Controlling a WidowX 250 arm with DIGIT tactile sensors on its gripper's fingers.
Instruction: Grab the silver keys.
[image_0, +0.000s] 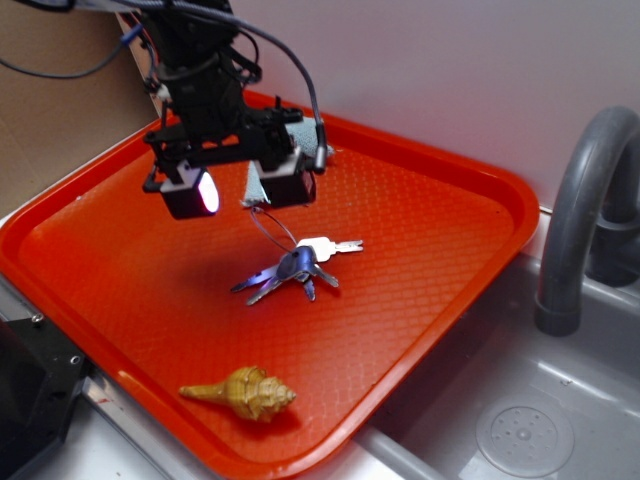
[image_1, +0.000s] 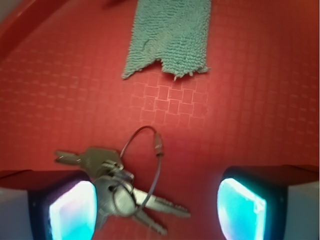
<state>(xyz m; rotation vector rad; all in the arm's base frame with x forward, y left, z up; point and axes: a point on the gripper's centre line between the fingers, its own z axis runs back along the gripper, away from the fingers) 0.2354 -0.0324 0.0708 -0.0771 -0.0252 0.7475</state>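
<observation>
Silver metal, flat and shiny: the silver keys (image_0: 296, 267) (image_1: 116, 189) lie fanned out on a thin wire ring (image_0: 270, 228) (image_1: 150, 160), resting on the floor of the red tray (image_0: 120, 260) (image_1: 260, 100) slightly right of its centre. One key points right, the others splay left and toward the near edge. The ring loops up from the bunch toward the far side.

The gripper (image_0: 240, 192) (image_1: 157, 205) hangs above the tray, just far and left of the bunch. Its two fingers stand spread apart with nothing between them; in the wrist view one finger (image_1: 72, 212) sits beside the left of the bunch and the other (image_1: 245, 207) well to the right, with the keys nearer the left finger than the middle of the gap. No contact with the keys is visible.

Bare textured tray floor surrounds the bunch on all sides. A grey-green cloth (image_0: 300, 140) (image_1: 170, 35) lies on the far part of the tray, well apart from the keys, partly hidden behind the gripper in the exterior view. A tan spiral seashell (image_0: 242, 393) lies near the tray's near rim, well apart from the keys.

The tray holds only the keys, cloth and shell. Its raised rim runs unbroken round the visible edges. To the right, beyond the rim, sits a grey sink basin (image_0: 560, 400) with a drain (image_0: 524, 438) and a curved grey faucet (image_0: 575, 210).
</observation>
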